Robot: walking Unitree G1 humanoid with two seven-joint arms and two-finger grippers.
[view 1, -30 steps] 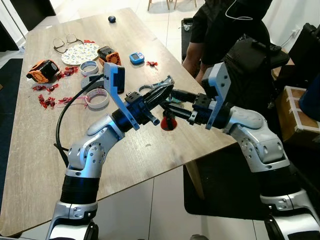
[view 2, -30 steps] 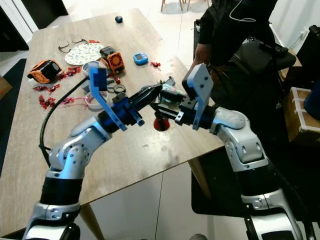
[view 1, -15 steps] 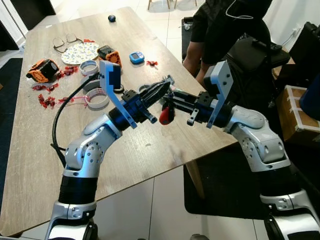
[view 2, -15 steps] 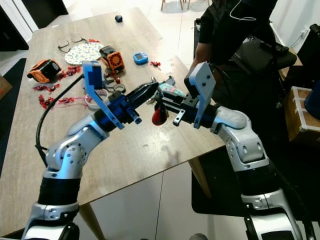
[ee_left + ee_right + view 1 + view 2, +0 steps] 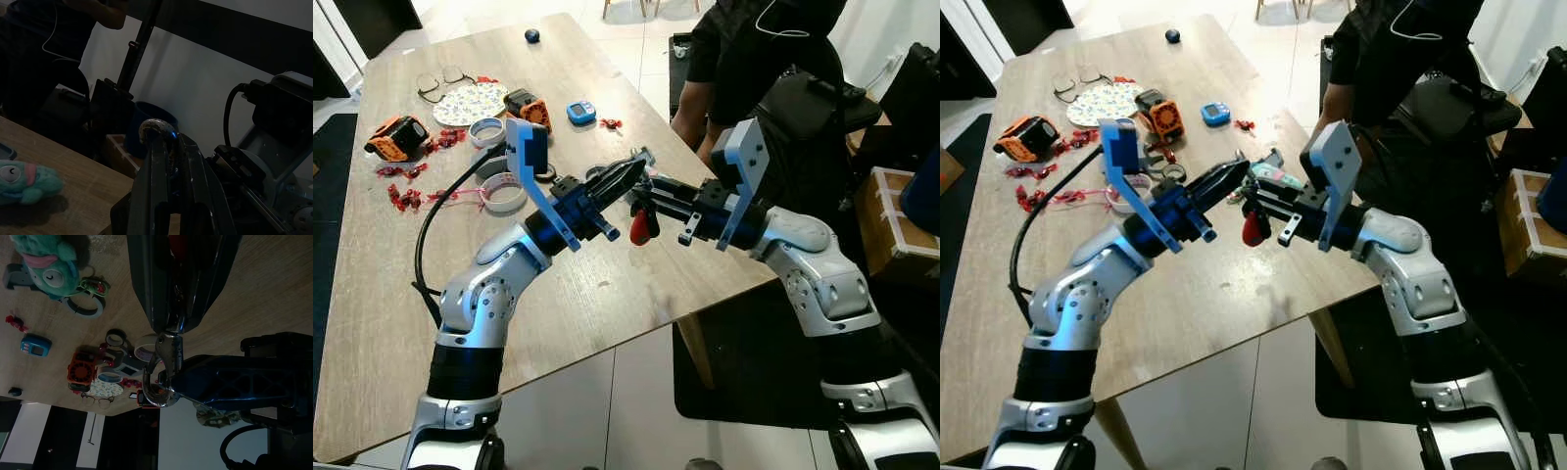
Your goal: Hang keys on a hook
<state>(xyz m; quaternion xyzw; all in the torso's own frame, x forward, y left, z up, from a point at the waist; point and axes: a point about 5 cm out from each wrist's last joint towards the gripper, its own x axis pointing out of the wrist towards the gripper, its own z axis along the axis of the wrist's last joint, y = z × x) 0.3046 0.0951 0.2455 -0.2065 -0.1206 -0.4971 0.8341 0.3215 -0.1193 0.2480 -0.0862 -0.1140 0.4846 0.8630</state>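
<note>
Left pincer [image 5: 628, 174] is held above the worktop [image 5: 372, 284], fingers pressed together on a rounded metal hook [image 5: 155, 129]. Just right of it hangs the key bunch [image 5: 642, 223] with its red fob, clear of the wood. Right pincer [image 5: 646, 196] is clamped on the bunch at the metal snap clip [image 5: 164, 374]. We judge it light, loose and swinging; the stiff clip is the sound place to hold. Metal on metal may slip.
</note>
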